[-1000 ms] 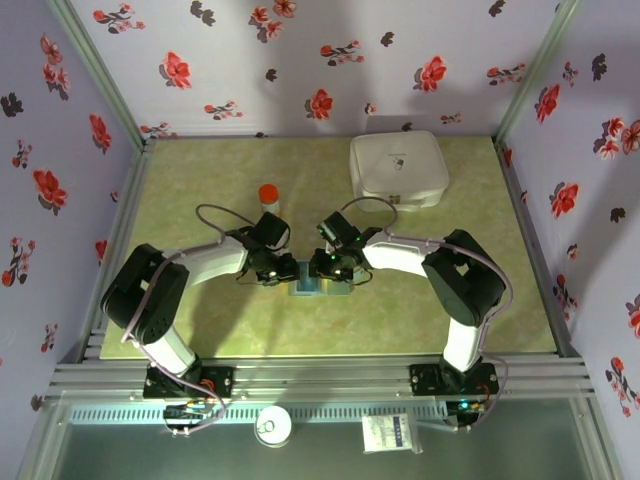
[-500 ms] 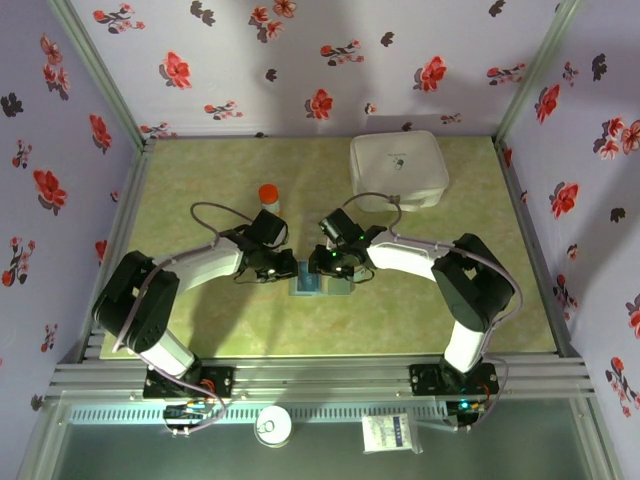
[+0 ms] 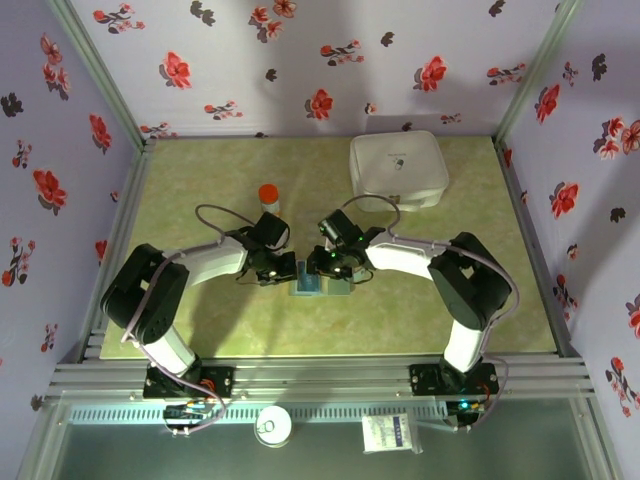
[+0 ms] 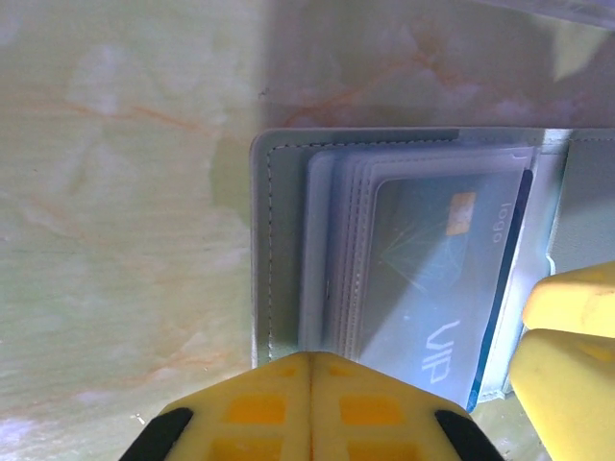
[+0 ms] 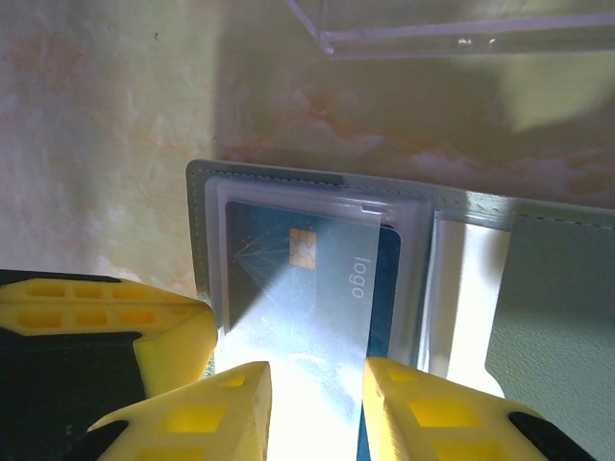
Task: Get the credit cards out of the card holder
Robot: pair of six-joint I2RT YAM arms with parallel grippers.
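Card holder [image 4: 264, 250] lying open on the green tabletop [image 3: 200, 325], blue credit card [image 5: 384, 264] sitting inside its clear sleeve [image 5: 307, 317]. Left gripper [image 4: 309, 373] pressing its jaws together at the holder's near edge. Right gripper [image 5: 317, 389] straddling the sleeve, jaws narrowly apart; clamping unclear.

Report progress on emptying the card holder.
Done: nothing; the blue chip card sits inside its clear plastic sleeve in the grey-blue folding card holder. In hand: left gripper, jaws shut at the holder's edge; right gripper, jaws astride the sleeve. Remaining: pull every card.
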